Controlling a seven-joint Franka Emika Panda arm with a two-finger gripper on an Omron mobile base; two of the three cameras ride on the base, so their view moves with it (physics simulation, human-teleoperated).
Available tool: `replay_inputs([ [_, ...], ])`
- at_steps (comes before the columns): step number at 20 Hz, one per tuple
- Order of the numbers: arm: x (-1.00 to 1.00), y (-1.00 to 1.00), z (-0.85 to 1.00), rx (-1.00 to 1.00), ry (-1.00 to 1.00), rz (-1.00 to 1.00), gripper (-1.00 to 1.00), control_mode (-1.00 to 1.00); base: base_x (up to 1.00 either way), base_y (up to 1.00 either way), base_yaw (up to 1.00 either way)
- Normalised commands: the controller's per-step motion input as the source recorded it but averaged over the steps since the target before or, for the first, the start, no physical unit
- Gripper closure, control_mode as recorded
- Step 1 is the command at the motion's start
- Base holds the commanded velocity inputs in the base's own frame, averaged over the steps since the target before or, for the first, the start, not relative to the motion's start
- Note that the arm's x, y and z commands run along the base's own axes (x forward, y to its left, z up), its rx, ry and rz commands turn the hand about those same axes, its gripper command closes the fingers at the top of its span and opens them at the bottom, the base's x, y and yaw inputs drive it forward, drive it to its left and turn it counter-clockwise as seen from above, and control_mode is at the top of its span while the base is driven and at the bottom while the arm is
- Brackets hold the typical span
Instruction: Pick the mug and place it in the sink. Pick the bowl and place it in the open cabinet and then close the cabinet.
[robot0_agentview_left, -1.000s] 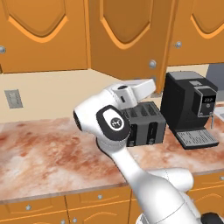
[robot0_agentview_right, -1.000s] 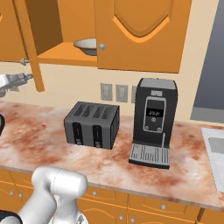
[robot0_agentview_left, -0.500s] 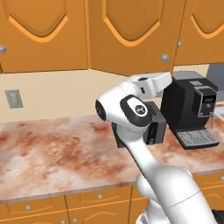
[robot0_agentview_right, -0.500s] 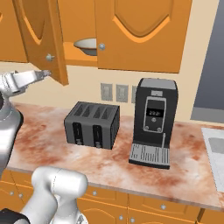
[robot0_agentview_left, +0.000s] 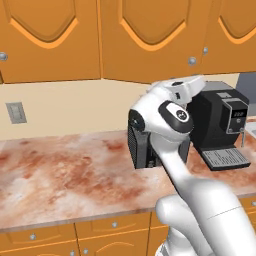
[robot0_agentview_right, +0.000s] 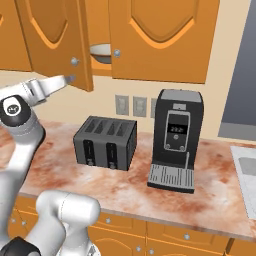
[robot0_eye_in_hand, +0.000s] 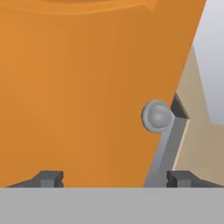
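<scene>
1. The gripper (robot0_agentview_right: 69, 78) is reaching up to the swung-out door of the cabinet (robot0_agentview_right: 55, 40), with its 2 fingers spread wide and holding nothing; in the hand view the tips are sitting either side of the door's lower edge, close to the round knob (robot0_eye_in_hand: 156, 115).
2. The bowl (robot0_agentview_right: 101, 51) is already resting on the shelf inside, showing through the gap between the 2 doors, so closing is what remains.
3. The risk I am seeing: the fingers are pushing near the free edge, and a glancing contact could be sliding off past the knob, leaving the door ajar.
4. Whether a fingertip is actually touching the wood is hard to tell from here.
5. Below, the toaster (robot0_agentview_right: 105, 143) and coffee machine (robot0_agentview_right: 174, 139) are standing well apart from the arm's swing.
</scene>
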Motion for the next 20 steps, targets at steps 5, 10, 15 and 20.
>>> replay_inputs([
  [5,0.11,-0.52,0.0,0.04,0.0,0.15,-1.0,-1.0,0.0,0.0,0.0],
  [10,0.29,-0.51,0.0,0.06,0.0,0.13,-1.0,-1.0,0.0,0.0,0.0],
  [15,0.3,-0.59,0.0,0.11,0.0,0.15,-1.0,-1.0,0.0,0.0,0.0],
  [20,0.2,-0.61,0.0,0.17,0.0,0.15,-1.0,-1.0,0.0,0.0,0.0],
])
